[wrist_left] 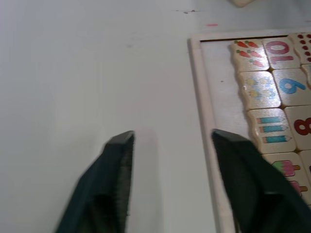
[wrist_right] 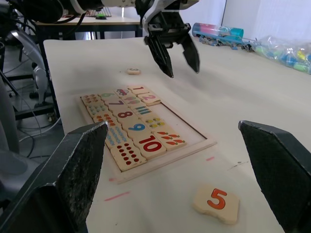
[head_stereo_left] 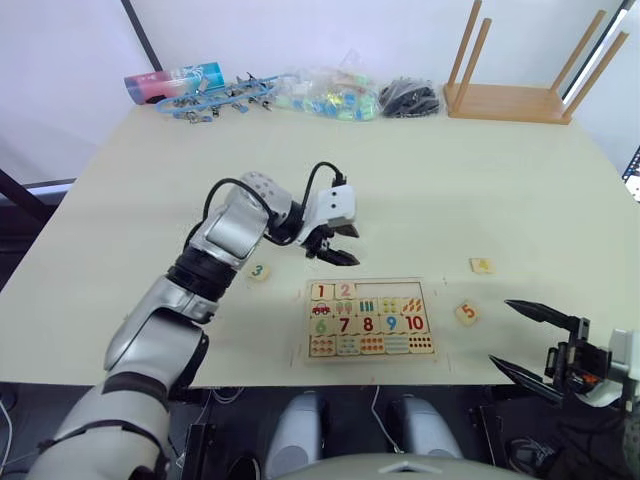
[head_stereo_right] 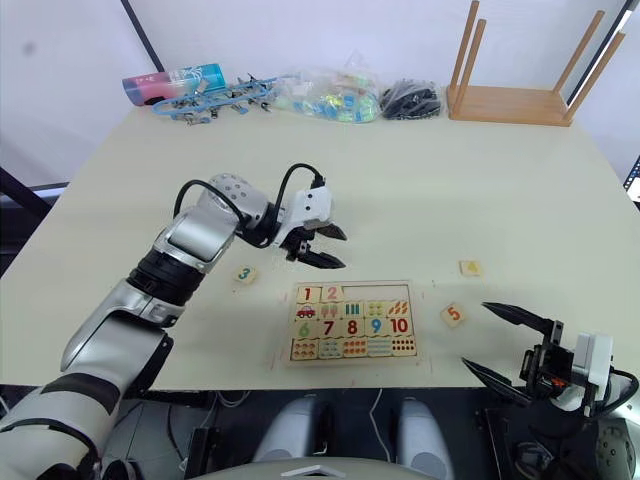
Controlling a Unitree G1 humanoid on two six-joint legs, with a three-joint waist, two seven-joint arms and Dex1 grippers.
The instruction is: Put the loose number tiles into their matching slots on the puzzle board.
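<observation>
Along the upper edge of the frame, a wooden stand with upright dowels (head_stereo_left: 520,90), a bag of coloured pieces (head_stereo_left: 325,95) and a printed tube (head_stereo_left: 175,80) lined the far side of the pale surface (head_stereo_left: 450,180), well clear of the work. The left gripper (head_stereo_left: 337,246) hung spread and empty just above the flat light-wood puzzle board (head_stereo_left: 370,320), at lower centre, long axis left to right. Tiles 1 and 2 sat in its top row. The right gripper (head_stereo_left: 525,338), also spread and empty, waited at lower right. Loose pale wooden tiles lay around: 3 (head_stereo_left: 259,271) left, 5 (head_stereo_left: 466,313) and 4 (head_stereo_left: 481,265) right.
</observation>
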